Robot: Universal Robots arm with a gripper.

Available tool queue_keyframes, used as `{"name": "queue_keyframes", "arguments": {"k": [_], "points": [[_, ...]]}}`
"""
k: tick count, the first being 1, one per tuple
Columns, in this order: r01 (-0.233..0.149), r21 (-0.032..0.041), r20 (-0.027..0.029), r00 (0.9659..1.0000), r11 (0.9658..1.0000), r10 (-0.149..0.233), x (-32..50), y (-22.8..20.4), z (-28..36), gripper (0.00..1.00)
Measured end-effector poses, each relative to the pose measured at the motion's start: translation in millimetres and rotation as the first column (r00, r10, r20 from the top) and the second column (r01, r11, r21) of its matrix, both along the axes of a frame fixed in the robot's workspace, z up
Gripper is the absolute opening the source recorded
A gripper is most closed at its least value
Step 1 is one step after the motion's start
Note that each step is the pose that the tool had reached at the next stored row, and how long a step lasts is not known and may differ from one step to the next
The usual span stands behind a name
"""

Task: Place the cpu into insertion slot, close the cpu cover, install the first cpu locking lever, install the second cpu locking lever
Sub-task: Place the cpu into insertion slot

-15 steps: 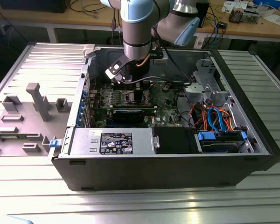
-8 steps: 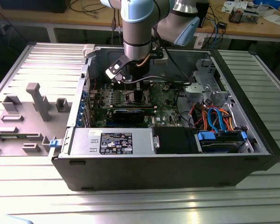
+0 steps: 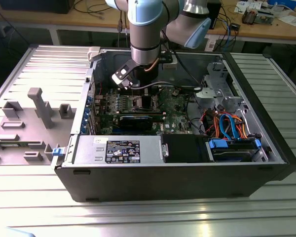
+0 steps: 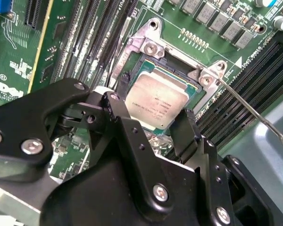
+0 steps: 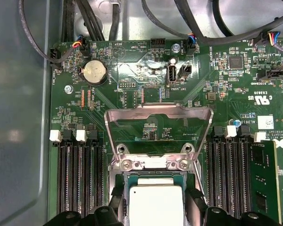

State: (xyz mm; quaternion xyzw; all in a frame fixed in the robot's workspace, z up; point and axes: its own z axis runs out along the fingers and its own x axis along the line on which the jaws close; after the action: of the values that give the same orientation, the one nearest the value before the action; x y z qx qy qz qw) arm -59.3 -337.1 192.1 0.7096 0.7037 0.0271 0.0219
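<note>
My pincer [image 4: 152,113] reaches down into the open computer case [image 3: 163,182], over the motherboard [image 5: 146,70], nearer the case's far wall than its near wall in the exterior view. It straddles the cpu [image 4: 155,101], with one black jaw at each of two opposite edges of the chip. Whether it is clenched on the chip or has released it I cannot tell. The cpu lies flat, silver-grey top upward, inside the silvery rim of the insertion slot [image 4: 141,42], and its green border shows along the rim in both wrist views. The cpu cover [image 5: 193,113] is swung open on its hinge at one edge of the slot. It stands clear of the chip, and the board shows through its square window. A thin wire locking lever [image 4: 254,115] slants away from a corner of the slot, unlatched. Rows of black memory slots [image 5: 80,179] flank the slot on both sides. A coin cell battery [image 5: 93,72] sits beyond the cover, towards the board's cabled edge.
</note>
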Motion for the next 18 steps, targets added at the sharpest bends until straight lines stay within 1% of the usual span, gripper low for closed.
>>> {"name": "queue_keyframes", "arguments": {"k": [2,5,10,11,13,14,17,18], "points": [[0.000,0.0006,0.0002,1.0000,1.0000,0.000,0.0,0.1,2.1,0.62],[0.000,-0.0002,0.0000,1.0000,1.0000,0.000,0.0,0.0,10.2,0.62],[0.000,-0.0010,-0.0002,1.0000,1.0000,0.000,0.0,0.0,19.1,0.62],[0.000,-0.0012,-0.0005,1.0000,1.0000,0.000,0.1,0.0,22.9,0.62],[0.000,-0.0011,-0.0010,1.0000,1.0000,0.000,0.1,0.0,24.9,0.60],[0.000,-0.0010,-0.0009,1.0000,1.0000,0.000,0.2,0.1,25.0,0.53],[0.000,-0.0015,-0.0011,1.0000,1.0000,0.000,0.1,0.0,25.2,0.17],[0.000,-0.0015,-0.0011,1.0000,1.0000,0.000,0.1,0.0,25.2,0.17]]}}
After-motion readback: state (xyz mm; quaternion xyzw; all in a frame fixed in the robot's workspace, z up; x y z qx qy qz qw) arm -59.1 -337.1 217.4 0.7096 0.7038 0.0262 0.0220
